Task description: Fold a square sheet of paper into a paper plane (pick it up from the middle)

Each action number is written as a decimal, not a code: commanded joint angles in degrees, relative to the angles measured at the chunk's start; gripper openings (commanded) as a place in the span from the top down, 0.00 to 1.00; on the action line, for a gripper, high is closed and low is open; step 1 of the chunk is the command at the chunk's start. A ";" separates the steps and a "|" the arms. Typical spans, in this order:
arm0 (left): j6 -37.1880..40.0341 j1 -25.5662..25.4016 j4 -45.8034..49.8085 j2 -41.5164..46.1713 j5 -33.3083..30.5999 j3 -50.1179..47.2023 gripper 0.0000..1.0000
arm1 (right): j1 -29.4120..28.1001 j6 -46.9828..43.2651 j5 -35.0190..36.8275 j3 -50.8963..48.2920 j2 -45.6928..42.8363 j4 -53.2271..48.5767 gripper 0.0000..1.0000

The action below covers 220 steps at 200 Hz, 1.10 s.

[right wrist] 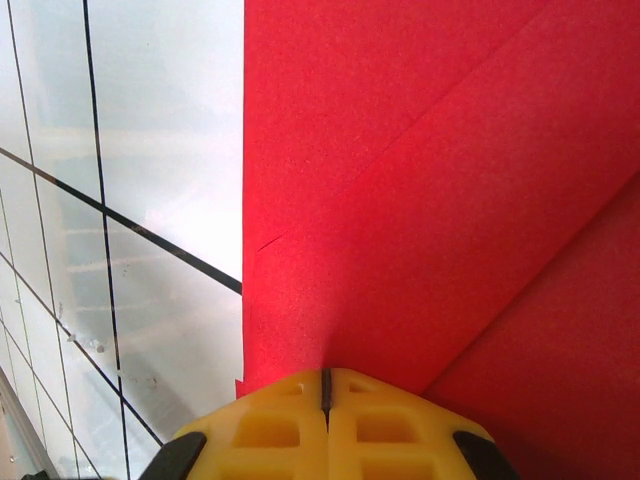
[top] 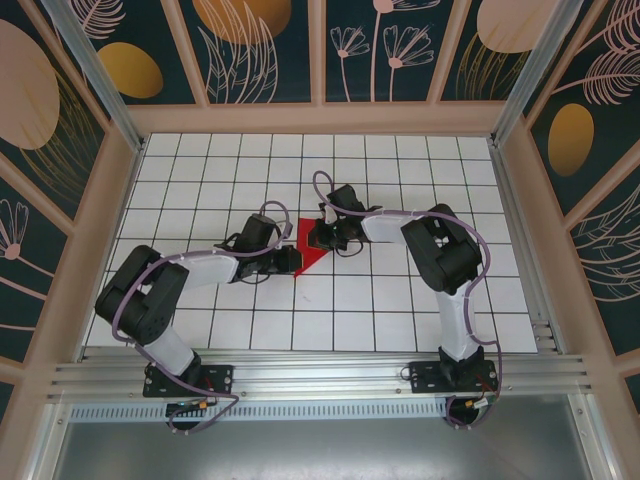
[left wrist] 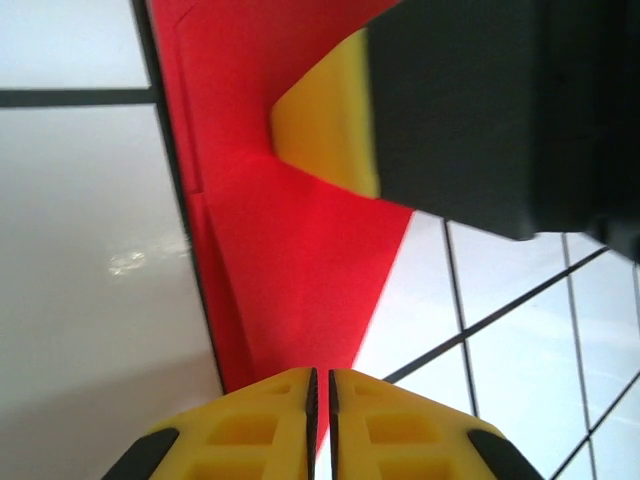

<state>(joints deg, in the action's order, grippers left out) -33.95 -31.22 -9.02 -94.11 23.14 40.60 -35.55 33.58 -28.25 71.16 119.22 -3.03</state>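
Arm bases sit at the near table (top: 400, 310) edge. Both arms reach in to mid-table over the white grid tiles.

Left tool (top: 288, 260) comes in from the left, tip at the left edge of the sheet of paper (top: 308, 245). In the left wrist view its yellow fingers (left wrist: 250, 430) are slightly open with a narrow gap between them. The paper's narrow end runs straight into the tips, but they are not yet closed on the paper.

The paper is a red creased wedge, no longer a flat square, lying between the two tools near table centre. Its point faces the near side. A folded strip runs along its left edge, and the right wrist view shows diagonal creases and overlapping layers.

Right tool (top: 322, 237) is just beyond, on the paper's far-right side and close to the left tool. Its fingers (right wrist: 270, 430) are together, slit barely visible, with red paper running right up into them. It looks clamped on the sheet. From the left wrist, its yellow pad sits against a raised flap.

Floral wall panels (top: 270, 40) stand behind the far table edge.
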 commanded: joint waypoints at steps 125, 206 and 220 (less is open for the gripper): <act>0.29 -1.30 6.20 -2.63 -3.80 -0.35 0.87 | 0.44 -0.54 7.81 -1.99 7.17 -7.52 1.00; -0.49 -1.73 4.71 -2.92 -1.21 -1.79 0.86 | 0.48 -0.60 7.92 -1.96 7.59 -7.81 1.00; -0.59 -1.89 4.71 -3.05 -1.15 -2.18 0.86 | 0.49 -0.60 7.94 -1.90 7.59 -7.86 1.00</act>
<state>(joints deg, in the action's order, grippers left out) -34.54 -32.51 -6.66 -96.07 20.71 40.27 -35.33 33.58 -28.97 71.77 119.79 -3.27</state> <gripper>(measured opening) 0.137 0.048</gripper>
